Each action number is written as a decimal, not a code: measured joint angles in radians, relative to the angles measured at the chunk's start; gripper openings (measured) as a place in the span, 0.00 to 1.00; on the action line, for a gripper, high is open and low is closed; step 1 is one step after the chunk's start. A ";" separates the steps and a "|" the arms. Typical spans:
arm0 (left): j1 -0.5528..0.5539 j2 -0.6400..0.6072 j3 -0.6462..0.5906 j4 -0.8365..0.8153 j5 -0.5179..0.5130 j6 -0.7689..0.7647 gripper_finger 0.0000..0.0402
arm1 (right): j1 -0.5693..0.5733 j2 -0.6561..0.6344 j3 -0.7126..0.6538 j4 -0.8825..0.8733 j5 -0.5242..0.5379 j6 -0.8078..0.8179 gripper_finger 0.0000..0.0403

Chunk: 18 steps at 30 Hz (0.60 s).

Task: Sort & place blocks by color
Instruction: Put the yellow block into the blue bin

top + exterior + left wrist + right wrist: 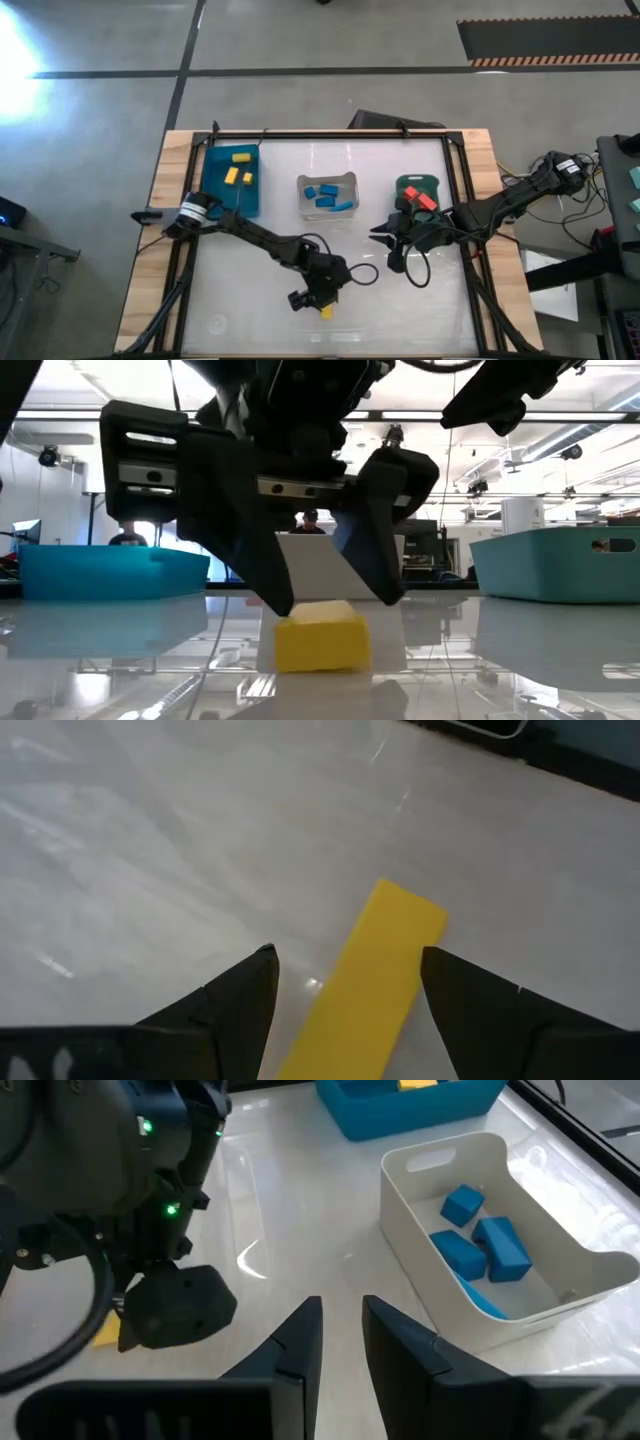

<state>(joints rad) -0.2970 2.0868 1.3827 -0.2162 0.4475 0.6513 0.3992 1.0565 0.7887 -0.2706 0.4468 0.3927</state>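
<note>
The left gripper [330, 605] hangs low over the glossy white table [240, 300], its two fingers [235, 1010] spread wide with one yellow block [375, 980] lying between them, untouched. Beyond them, the blue bin [212, 185] holds three yellow blocks [240, 157], the white bin [302, 205] four blue blocks [462, 1205], and the green bin [405, 183] two red blocks [423, 200]. The right gripper [340, 1330] waits just beside the green bin, its fingers nearly together, empty. A lit workshop lies behind, with people standing.
</note>
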 joint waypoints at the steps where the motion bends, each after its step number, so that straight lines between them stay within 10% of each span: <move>1: 0.002 0.003 0.000 0.000 0.017 0.003 0.57 | 0.000 0.000 0.000 0.000 0.000 0.000 0.16; 18: 0.014 0.022 -0.028 0.025 0.070 -0.007 0.45 | 0.000 0.000 0.000 0.000 0.000 0.000 0.16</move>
<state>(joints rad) -0.2832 2.1086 1.3544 -0.1913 0.5171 0.6446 0.3992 1.0565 0.7887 -0.2707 0.4465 0.3923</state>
